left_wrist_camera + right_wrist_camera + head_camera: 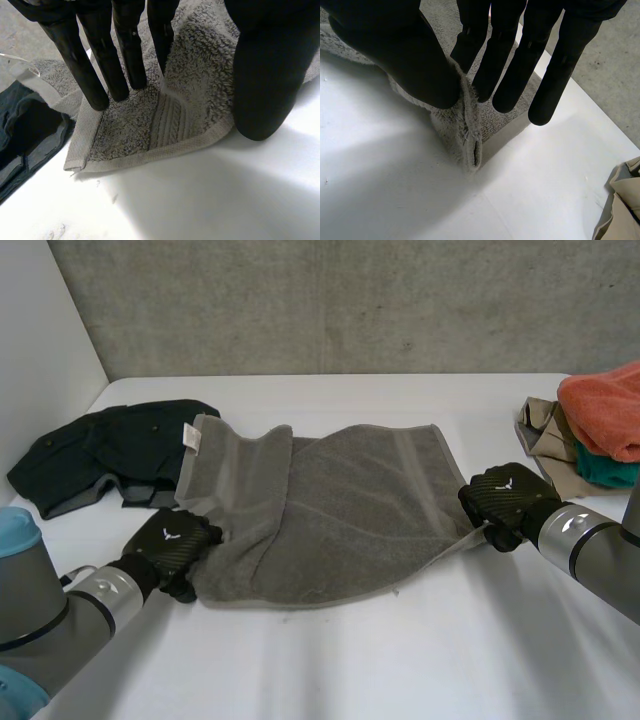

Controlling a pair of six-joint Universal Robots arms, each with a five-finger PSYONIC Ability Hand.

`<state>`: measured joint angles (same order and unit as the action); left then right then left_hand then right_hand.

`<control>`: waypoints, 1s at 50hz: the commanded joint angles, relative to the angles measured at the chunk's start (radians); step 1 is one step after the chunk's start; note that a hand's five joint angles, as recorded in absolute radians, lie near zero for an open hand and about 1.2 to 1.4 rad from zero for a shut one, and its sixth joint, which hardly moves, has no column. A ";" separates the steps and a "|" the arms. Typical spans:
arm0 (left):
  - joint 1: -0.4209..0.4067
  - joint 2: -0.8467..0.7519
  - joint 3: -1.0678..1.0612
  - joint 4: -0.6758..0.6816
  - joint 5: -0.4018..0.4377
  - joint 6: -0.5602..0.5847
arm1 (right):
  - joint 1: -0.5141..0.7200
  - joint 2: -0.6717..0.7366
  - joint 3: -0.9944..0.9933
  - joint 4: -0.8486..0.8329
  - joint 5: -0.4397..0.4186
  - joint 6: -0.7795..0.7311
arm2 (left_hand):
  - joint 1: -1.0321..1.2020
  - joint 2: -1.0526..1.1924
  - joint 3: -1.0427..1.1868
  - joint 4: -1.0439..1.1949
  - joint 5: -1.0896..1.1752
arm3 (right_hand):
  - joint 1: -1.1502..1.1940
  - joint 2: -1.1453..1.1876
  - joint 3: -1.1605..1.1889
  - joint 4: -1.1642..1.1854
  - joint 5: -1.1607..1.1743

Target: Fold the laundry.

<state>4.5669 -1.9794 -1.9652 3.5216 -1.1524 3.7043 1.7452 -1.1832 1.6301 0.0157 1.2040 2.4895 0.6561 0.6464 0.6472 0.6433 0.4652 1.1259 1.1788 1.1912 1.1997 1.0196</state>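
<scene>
A grey towel [340, 510] lies rumpled across the middle of the table, its left part folded over with a white label showing. My left hand [175, 540] is at the towel's near left corner. In the left wrist view its straight fingers [95, 65] stand with their tips on the towel [130, 130], the thumb [262, 75] rests apart at the hem, and the towel lies flat between them. My right hand [505, 502] is at the near right corner. There its thumb [395, 55] and a finger pinch a raised ridge of the towel's edge [465, 125].
A dark garment [110, 455] lies at the far left, partly under the towel, and lies beside the towel corner in the left wrist view [25, 130]. At the right edge sits a pile: an orange cloth [605, 410], a teal one [605, 472] and a beige one [545, 435].
</scene>
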 commanded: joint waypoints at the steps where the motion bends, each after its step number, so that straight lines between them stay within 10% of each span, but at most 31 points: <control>1: -0.011 -0.015 0.029 0.008 -0.039 0.006 | -0.006 -0.006 -0.003 0.001 -0.001 0.000 | 0.739 0.749 0.748 0.752 0.756 | 0.270 0.217 0.205 0.197 0.202; 11: -0.039 0.368 -0.018 -0.059 -0.271 -0.003 | -0.065 -0.169 -0.062 0.156 0.008 -0.046 | 0.740 0.750 0.749 0.753 0.757 | 0.270 0.217 0.205 0.197 0.202; 22: -0.066 0.783 0.231 -0.398 -0.294 -0.003 | -0.119 -0.452 -0.351 0.355 -0.001 -0.049 | 0.740 0.750 0.749 0.753 0.757 | 0.270 0.217 0.205 0.197 0.202; 37: -0.143 0.320 0.394 -0.544 -0.414 0.196 | -0.029 -0.136 -0.443 0.398 0.005 -0.015 | 0.740 0.750 0.749 0.753 0.757 | 0.270 0.217 0.205 0.197 0.202; 50: -0.178 -0.061 0.830 -0.028 -0.486 0.214 | 0.034 0.136 -0.679 -0.060 0.167 0.202 | 0.740 0.750 0.749 0.753 0.757 | 0.270 0.217 0.205 0.197 0.202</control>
<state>4.3905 -1.9660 -1.3558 3.2529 -1.5913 3.9531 1.7670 -1.0905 1.0825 0.2341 1.2783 2.5767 1.1473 1.1967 1.1906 1.1997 1.0015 1.1330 1.1844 1.1948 1.2004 1.0231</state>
